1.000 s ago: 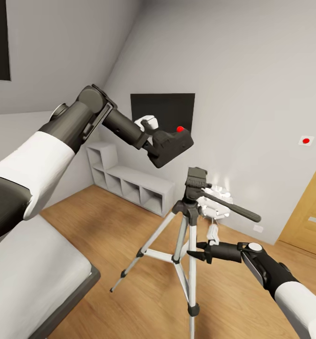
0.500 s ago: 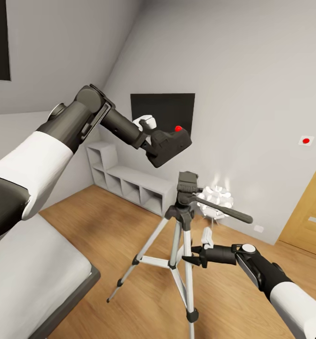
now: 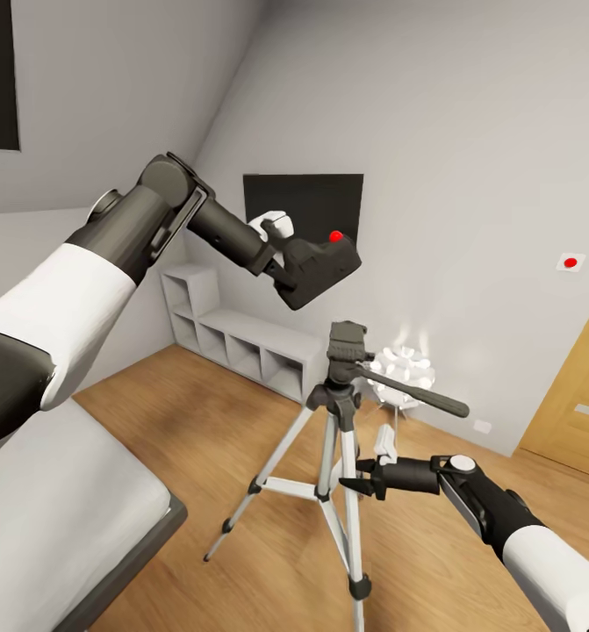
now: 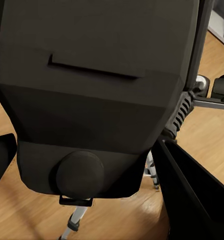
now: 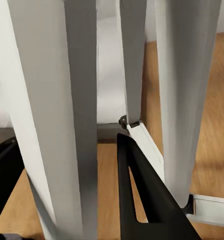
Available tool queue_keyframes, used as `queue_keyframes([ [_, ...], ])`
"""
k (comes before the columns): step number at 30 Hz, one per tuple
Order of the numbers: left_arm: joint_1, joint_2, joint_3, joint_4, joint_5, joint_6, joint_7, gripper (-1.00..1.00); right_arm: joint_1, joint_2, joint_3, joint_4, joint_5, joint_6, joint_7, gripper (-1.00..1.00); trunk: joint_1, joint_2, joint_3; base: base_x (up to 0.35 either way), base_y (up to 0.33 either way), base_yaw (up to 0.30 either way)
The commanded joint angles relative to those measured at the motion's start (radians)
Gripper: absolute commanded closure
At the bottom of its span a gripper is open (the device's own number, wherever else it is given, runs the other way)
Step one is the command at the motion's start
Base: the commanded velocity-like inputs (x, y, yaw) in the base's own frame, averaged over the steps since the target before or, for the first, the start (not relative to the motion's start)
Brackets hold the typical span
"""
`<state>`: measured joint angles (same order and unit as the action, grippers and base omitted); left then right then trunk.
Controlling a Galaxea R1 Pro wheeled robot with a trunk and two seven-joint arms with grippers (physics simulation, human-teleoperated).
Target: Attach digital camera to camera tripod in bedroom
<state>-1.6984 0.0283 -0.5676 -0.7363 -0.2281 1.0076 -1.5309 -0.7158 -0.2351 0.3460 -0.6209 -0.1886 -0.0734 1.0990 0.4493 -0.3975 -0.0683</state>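
My left gripper (image 3: 296, 263) is shut on the digital camera (image 3: 322, 269), a black body with a red dot on top, held tilted in the air. In the left wrist view the digital camera (image 4: 96, 75) is close up between the black fingers (image 4: 192, 200). It hangs above and slightly left of the black pan head of the camera tripod (image 3: 345, 341), without touching it. The tripod stands on the wooden floor, its long handle pointing right. My right gripper (image 3: 350, 484) is shut on one of its silver legs. That leg (image 5: 61, 125) sits between the fingers (image 5: 142, 200).
A grey cubby shelf (image 3: 241, 344) and a black TV (image 3: 303, 204) are on the far wall. A white ball lamp (image 3: 406, 376) stands right behind the tripod. The bed (image 3: 57, 518) is at lower left, a wooden door (image 3: 579, 395) at right.
The tripod and my right gripper have shifted left together, bringing the pan head more nearly under the camera. The camera has barely moved.
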Motion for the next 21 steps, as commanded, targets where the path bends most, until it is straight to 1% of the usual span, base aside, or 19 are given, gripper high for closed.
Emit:
queue_keyframes([
  [1, -0.001, 0.001, -0.001, -0.004, -0.01, 0.011, -0.01, 1.0, -0.002, -0.001, 0.004, 0.0, -0.015, -0.006, -0.001, 1.0, 0.001, -0.003, -0.002, 0.0, 0.0, 0.0],
  [21, -0.001, 0.001, -0.002, -0.014, -0.01, 0.011, -0.01, 1.0, -0.002, -0.001, 0.005, 0.0, -0.014, -0.006, -0.002, 1.0, 0.001, -0.003, -0.002, 0.0, 0.0, 0.0],
])
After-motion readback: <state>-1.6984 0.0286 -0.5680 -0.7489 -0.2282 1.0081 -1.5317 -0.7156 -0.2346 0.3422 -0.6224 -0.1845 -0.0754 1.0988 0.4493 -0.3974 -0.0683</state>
